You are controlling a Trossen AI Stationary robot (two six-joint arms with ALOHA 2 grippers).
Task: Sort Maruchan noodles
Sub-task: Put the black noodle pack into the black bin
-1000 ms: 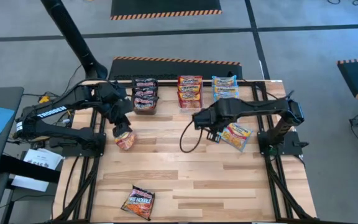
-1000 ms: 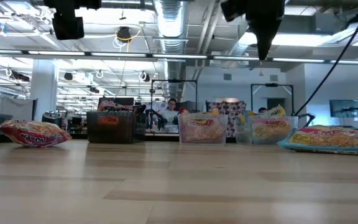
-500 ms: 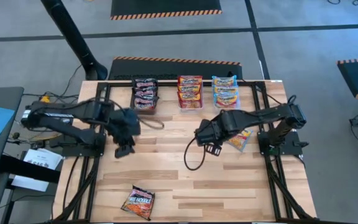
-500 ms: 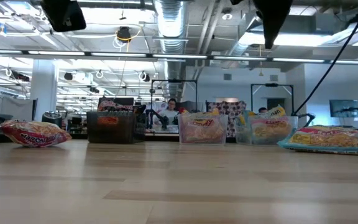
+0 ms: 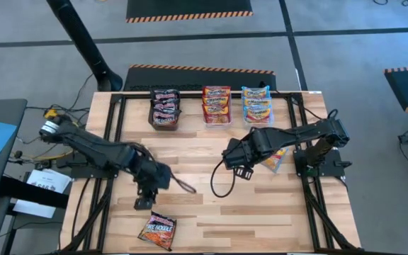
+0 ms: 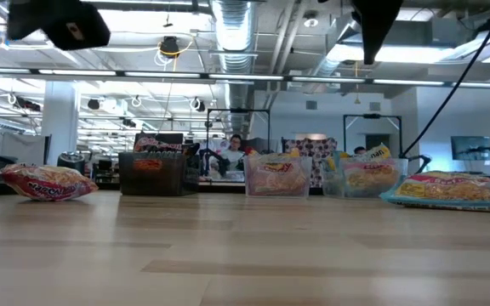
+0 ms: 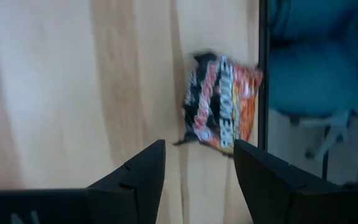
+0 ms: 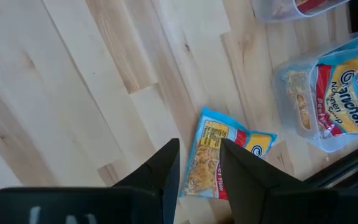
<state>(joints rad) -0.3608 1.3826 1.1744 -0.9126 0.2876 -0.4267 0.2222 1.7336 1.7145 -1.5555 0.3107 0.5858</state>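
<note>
A dark red-black Maruchan packet lies flat near the table's near edge; it also shows in the left wrist view. My left gripper hangs open just short of it, with nothing between its fingers. A light-blue and yellow packet lies flat at the right, and my right gripper hovers open above its left end without touching it. A red-orange packet rests on the table at the left; my left arm hides it in the high view.
Along the far edge stand a black bin with dark packets, a clear bin with red-orange ones and a clear bin with light-blue ones. Black frame rails run along both table sides. A cable loops below the right gripper.
My left gripper has swung from above the red-orange packet at the left toward the near edge, sinking and turning, and now hangs by the dark packet. My right gripper has drifted a little toward the near edge. No packet has moved.
</note>
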